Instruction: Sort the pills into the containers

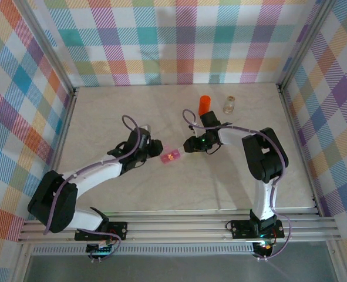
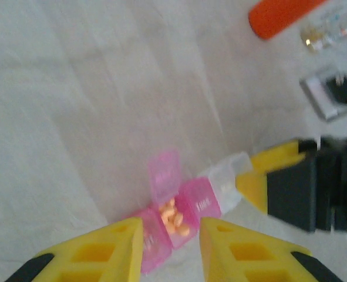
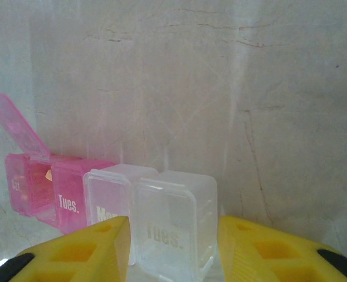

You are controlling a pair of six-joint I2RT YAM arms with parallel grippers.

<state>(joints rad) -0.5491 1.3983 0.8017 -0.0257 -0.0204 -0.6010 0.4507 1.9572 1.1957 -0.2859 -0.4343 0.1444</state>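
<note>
Plaid walls (image 1: pixel 179 41) close in a pale marbled table (image 1: pixel 132 194), and the box (image 1: pixel 172 155) sits near its middle, between your two arms. Your left end effector (image 2: pixel 171 229) is above the pink end. Your right end effector (image 3: pixel 173 226) looks closed on the clear end, its fingers tight against both sides.

With both arms at one small box, I judge the job here is to steady it while a compartment is worked.
- Hold the box level: one lid (image 2: pixel 164 173) stands open over the pills (image 2: pixel 174 218), and a tilt would spill them.
- If both arms hold it, move them together. Pulling them apart could split the pink part from the clear part.
- Then free only one end at a time, and set the box flat on the table first.

Count:
- One box, showing three pink and two clear compartments in the right wrist view.
- One lid open.
- One small heap of orange pills, too blurred to number.
- One orange bottle (image 1: pixel 204 104) and one vial (image 1: pixel 229 105), near each other and well apart from the box, at the far side.
</note>
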